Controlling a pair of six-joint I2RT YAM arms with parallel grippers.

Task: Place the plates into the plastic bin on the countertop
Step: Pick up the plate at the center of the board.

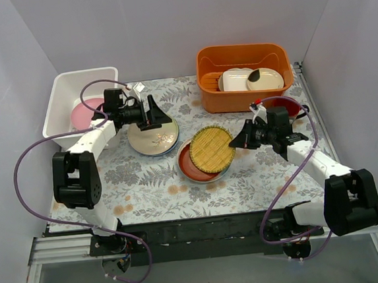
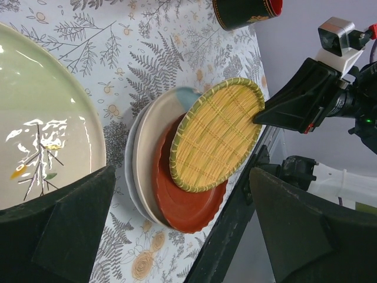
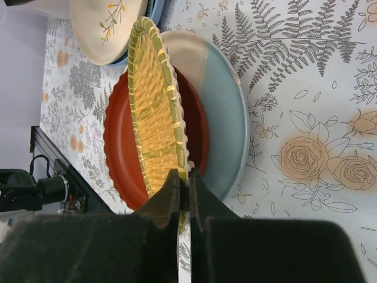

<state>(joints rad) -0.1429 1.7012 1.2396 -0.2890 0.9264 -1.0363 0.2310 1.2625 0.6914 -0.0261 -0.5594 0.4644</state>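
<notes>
Yellow woven-look plate (image 3: pixel 154 100) is tilting up off the red-brown plate (image 1: pixel 190 164), its edge farthest from the plastic bin (image 1: pixel 62 93) raised and its bin-side edge seemingly resting low on that plate. The right gripper (image 3: pixel 184 177) is clamping the raised rim, closed tight on it. So the bin is lying straight across the plate from the holding hand, well apart from it, with the cream-green leaf plate (image 1: pixel 152 139) sitting between. The left gripper (image 1: pixel 157 112) is hovering over that leaf plate just beside the bin, jaws spread wide around nothing, and is the hand nearer the bin. A pink plate (image 1: pixel 84 114) is already lying inside the bin. The carry is probably calling for a long reach toward the bin, passing over the leaf plate
</notes>
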